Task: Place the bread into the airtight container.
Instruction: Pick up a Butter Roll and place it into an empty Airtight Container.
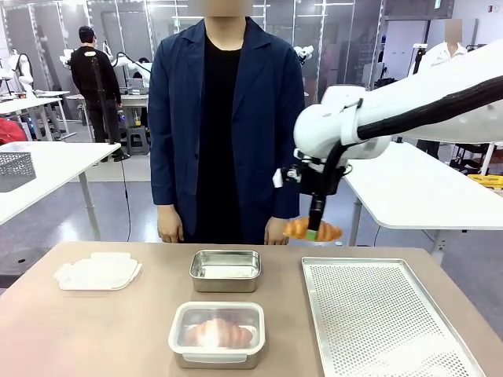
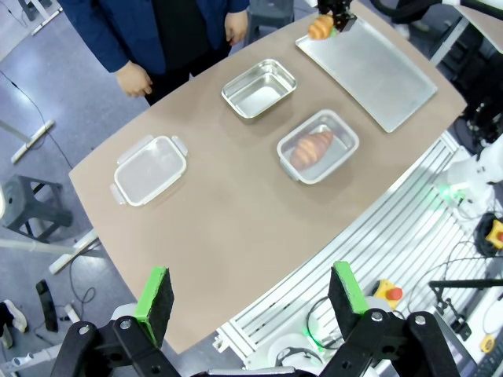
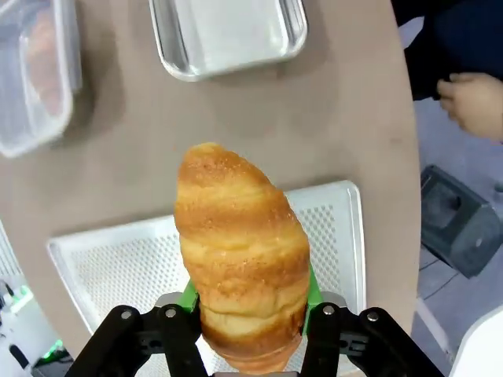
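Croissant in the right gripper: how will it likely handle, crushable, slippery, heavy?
The croissant looks puffy and flaky: probably light and easily dented. The fingers pinch it near the middle and both ends jut out unsagging, so it likely holds shape. The crust looks dry, so slipping seems unlikely.

Right arm (image 1: 416,94): white rounded shell, black cable (image 1: 440,106) running alongside. Left gripper (image 2: 251,287): black jointed fingers (image 2: 381,339), silver screws (image 2: 370,317), green pads (image 2: 156,294).

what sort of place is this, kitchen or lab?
Most likely a robotics lab, not a kitchen: rows of white work tables, an emergency-stop button beside the rig's metal rail base, and the right gripper holding a croissant.
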Robot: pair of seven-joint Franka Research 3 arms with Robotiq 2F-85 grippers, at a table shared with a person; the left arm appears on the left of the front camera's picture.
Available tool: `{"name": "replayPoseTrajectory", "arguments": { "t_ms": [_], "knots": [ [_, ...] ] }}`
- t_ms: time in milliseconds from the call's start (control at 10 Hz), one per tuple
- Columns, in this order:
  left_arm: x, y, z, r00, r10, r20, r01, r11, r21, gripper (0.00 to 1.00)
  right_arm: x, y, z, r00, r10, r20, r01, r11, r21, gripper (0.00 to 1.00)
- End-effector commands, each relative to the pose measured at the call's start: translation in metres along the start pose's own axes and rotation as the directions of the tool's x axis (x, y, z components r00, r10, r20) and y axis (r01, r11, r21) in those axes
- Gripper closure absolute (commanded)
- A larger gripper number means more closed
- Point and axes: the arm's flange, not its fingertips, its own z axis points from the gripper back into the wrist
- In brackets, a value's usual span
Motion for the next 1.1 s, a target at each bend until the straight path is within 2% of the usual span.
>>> {"name": "replayPoseTrajectory", "arguments": {
  "t_ms": [0, 500, 700, 1000],
  "knots": [
    [0.001, 0.001, 0.002, 1.0, -0.014, -0.002, 0.014, 1.0, 0.0, 0.0, 0.047, 0.008, -0.004, 0.997, -0.053, -0.063, 0.052, 0.999, -0.008, 0.49],
    [0.001, 0.001, 0.002, 1.0, -0.014, -0.002, 0.014, 1.0, 0.0, 0.0, 0.151, 0.042, -0.034, 0.992, -0.105, -0.074, 0.104, 0.994, -0.014, 0.49],
    [0.001, 0.001, 0.002, 1.0, -0.014, -0.002, 0.014, 1.0, 0.0, 0.0, 0.176, 0.043, -0.051, 0.992, -0.099, -0.078, 0.1, 0.995, 0.019, 0.49],
    [0.001, 0.001, 0.002, 1.0, -0.014, -0.002, 0.014, 1.0, 0.0, 0.0, 0.196, 0.049, -0.083, 0.991, -0.093, -0.097, 0.094, 0.996, 0.006, 0.49]
  ]
}}
